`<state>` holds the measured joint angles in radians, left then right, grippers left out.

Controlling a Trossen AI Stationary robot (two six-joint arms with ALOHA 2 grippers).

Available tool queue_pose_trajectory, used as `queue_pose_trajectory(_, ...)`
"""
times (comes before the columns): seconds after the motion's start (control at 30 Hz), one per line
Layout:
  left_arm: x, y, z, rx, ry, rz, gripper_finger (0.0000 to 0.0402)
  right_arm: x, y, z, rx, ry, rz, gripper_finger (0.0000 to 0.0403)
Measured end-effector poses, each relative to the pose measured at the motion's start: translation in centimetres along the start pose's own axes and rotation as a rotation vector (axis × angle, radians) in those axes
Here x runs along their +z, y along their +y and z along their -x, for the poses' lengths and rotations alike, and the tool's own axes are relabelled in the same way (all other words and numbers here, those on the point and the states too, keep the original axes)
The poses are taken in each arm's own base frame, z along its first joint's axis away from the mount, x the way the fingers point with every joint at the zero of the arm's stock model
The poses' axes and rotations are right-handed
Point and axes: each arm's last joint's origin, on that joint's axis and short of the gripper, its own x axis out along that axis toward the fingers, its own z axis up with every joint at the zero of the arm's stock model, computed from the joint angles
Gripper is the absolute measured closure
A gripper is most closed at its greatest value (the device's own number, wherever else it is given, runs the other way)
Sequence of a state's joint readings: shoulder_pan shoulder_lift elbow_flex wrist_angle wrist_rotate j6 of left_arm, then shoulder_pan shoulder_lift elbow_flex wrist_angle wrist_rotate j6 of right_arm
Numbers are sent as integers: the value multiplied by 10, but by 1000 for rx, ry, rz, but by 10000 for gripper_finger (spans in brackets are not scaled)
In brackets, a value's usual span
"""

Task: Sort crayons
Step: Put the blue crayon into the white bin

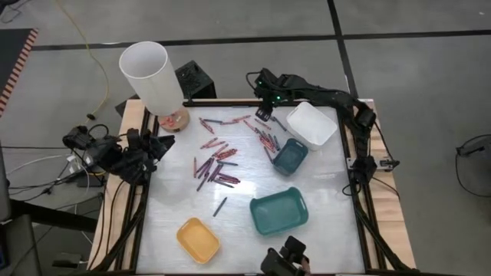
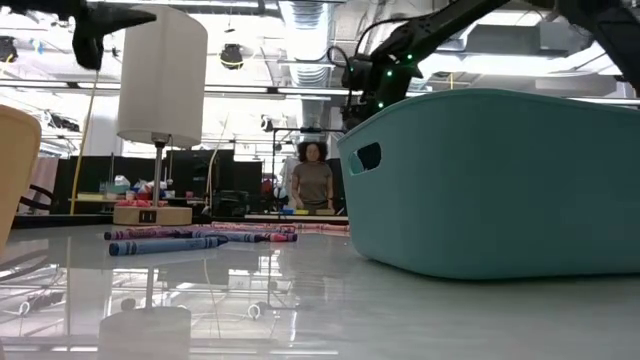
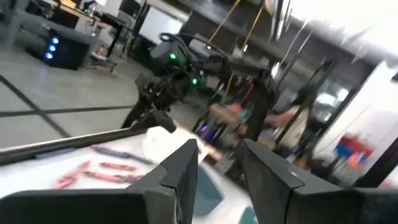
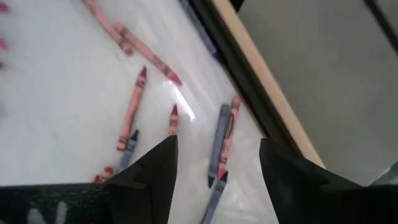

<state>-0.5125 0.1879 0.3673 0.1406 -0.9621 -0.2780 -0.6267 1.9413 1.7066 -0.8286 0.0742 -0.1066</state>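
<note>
Crayons (image 1: 217, 162), red, pink, purple and dark blue-grey, lie scattered flat on the white tabletop, with a further cluster (image 1: 265, 136) near the far edge. My right gripper (image 1: 265, 113) hangs open over that far cluster, pointing steeply down. In its wrist view its fingers (image 4: 217, 168) stand above a blue-grey crayon (image 4: 219, 140) and a pink crayon (image 4: 132, 109), touching neither. My left gripper (image 1: 153, 144) waits at the table's left edge. It points about level and is open (image 3: 217, 165) with nothing between the fingers.
A white tray (image 1: 311, 124) and a small teal tray (image 1: 291, 156) sit just right of my right gripper. A larger teal tray (image 1: 278, 211) and a yellow tray (image 1: 198, 239) stand near the front. A white lamp (image 1: 149, 77) stands at the far left corner. A person (image 2: 313, 180) stands beyond the table.
</note>
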Motion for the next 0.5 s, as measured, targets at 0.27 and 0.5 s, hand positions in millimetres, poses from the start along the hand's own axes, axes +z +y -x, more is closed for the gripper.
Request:
queue_pose_trajectory(0.27,21,-14,-10,168,189,-78,290,7,-7,-21,-9,103,19,182)
queue_pose_trajectory(0.5,33,-12,-14,178,345,5,289,12,-13,-28,-9,104,-11,182)
